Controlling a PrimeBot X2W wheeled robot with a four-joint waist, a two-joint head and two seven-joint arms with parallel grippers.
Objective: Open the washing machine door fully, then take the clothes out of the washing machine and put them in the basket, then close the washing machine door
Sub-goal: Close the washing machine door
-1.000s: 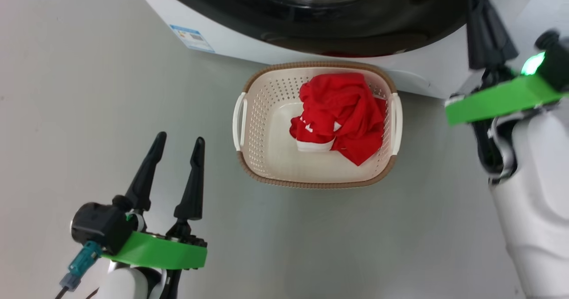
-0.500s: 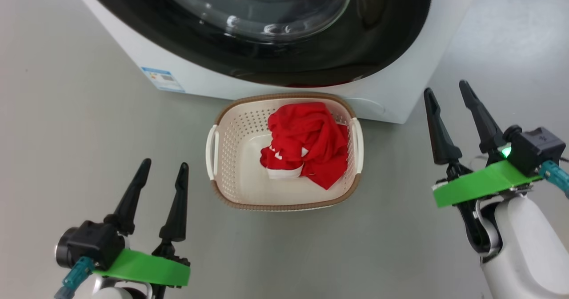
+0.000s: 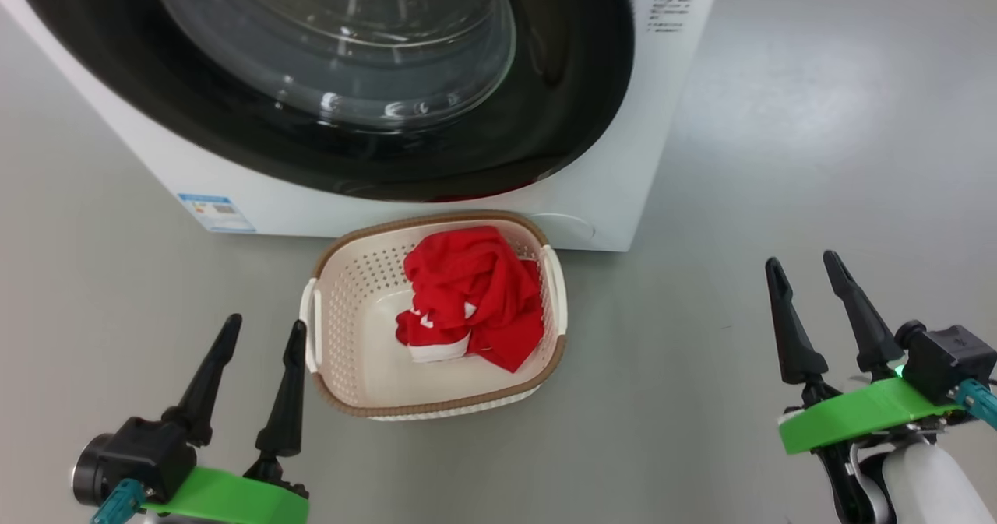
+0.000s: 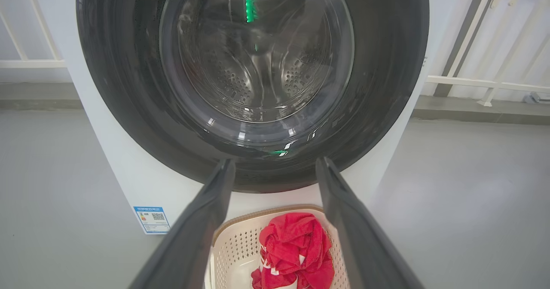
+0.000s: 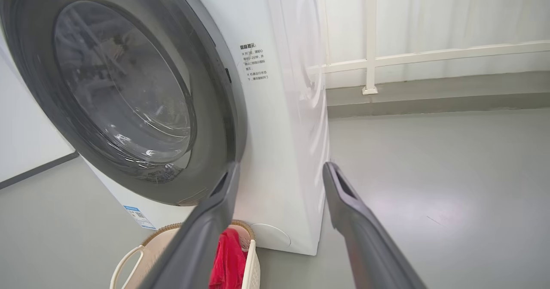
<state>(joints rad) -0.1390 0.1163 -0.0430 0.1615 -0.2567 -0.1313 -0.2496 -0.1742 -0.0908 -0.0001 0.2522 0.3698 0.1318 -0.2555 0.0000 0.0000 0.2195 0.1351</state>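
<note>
Red clothes (image 3: 471,298) sit bunched up in the basket (image 3: 350,306), toward its right side. The washing machine (image 3: 607,158) is right behind the basket, washing machine door (image 3: 561,80) shut. The left gripper (image 3: 265,323) and right gripper (image 3: 802,259) flank the basket, fingers spread wide, both empty.

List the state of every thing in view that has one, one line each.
washing machine door, shut, flush with the washing machine front.
clothes, crumpled in the basket.
basket, upright on the floor, holding the clothes.
left gripper, open, empty.
right gripper, open, empty.
</note>
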